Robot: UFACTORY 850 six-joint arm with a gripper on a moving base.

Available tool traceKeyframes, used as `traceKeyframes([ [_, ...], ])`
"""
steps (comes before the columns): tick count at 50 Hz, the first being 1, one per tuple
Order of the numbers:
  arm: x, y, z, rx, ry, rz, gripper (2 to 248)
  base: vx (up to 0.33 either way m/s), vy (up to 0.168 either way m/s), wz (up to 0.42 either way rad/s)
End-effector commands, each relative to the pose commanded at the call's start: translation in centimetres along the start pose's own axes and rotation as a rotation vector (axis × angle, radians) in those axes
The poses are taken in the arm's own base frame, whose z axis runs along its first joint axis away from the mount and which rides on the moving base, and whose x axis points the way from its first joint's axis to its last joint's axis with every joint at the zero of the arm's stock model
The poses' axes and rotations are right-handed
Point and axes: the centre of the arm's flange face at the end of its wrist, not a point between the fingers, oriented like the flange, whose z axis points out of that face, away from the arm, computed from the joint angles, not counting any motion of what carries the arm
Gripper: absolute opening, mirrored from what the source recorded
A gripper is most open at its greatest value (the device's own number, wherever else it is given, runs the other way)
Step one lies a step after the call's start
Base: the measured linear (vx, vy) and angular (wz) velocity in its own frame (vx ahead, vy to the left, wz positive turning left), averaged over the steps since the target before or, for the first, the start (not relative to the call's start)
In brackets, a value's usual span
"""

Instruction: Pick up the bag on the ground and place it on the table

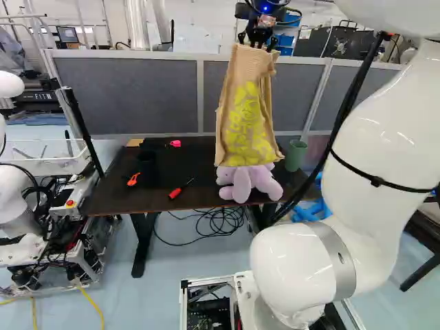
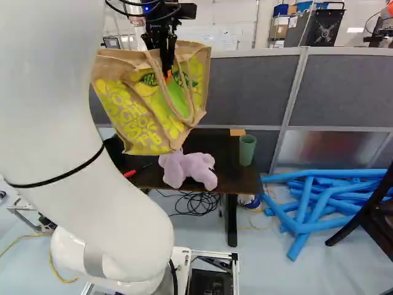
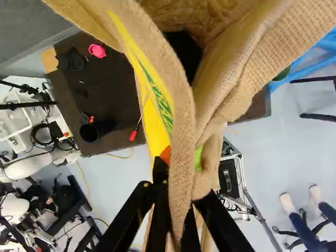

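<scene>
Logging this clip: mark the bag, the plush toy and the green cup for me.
Bag (image 1: 249, 127): left base view, on the yellow print of its side.
Plush toy (image 2: 194, 167): right base view, on its purple middle.
Green cup (image 2: 247, 151): right base view, on its outer wall.

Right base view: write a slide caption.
Gripper holding a yellow-printed bag aloft, with a purple plush toy on the table.

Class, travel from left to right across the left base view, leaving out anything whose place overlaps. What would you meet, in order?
Another robot → small orange item → red-handled screwdriver → hanging bag → green cup.
</scene>
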Motion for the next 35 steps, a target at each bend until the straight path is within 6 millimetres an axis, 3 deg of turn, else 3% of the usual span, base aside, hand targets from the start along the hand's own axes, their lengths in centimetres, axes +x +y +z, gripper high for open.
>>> traceKeyframes([
  [35, 0.0, 0.0, 0.0, 0.0, 0.0, 0.368, 21, 0.0, 0.0, 0.0],
])
